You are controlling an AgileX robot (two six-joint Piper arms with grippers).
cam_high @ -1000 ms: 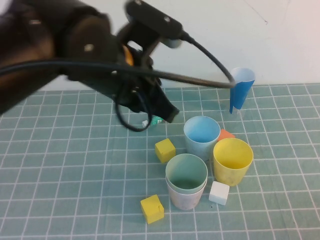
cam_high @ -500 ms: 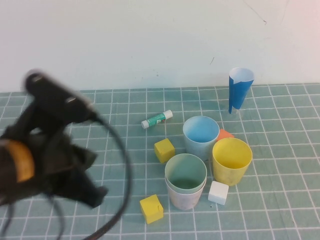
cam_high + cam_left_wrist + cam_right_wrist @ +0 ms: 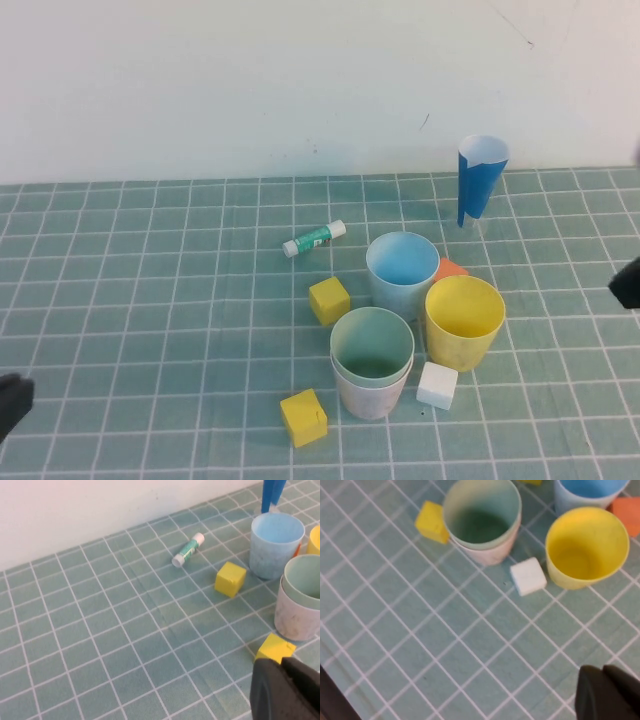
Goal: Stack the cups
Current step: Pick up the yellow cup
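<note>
**One pair nested, two cups left to add**

High view: the green cup (image 3: 372,343) sits inside the pink cup (image 3: 372,392) at lower centre. The blue cup (image 3: 402,272) stands just above it and the yellow cup (image 3: 464,320) to its right, all three groups close together. A white cube (image 3: 437,385) lies against the yellow cup's base, an orange cube (image 3: 452,268) peeks out between blue and yellow, and two yellow cubes (image 3: 329,300) lie left of the cups. The left gripper (image 3: 10,402) shows only as a dark tip at the lower left edge, the right gripper (image 3: 627,283) at the right edge; both are well apart from the cups.

Left wrist view: the left gripper (image 3: 284,690), at lower right of the frame, has its fingers pressed together and carries nothing. The glue stick (image 3: 188,550) lies in open mat towards the top.

Right wrist view: the right gripper (image 3: 607,692), lower right, is likewise closed and empty, with the yellow cup (image 3: 586,546) nearest it.

Judgement: the yellow cup looks the easiest next pick for the right arm. It should open wide first, take one wall of the rim from above, lift straight clear of the white cube, then lower centred over the green cup.
</note>
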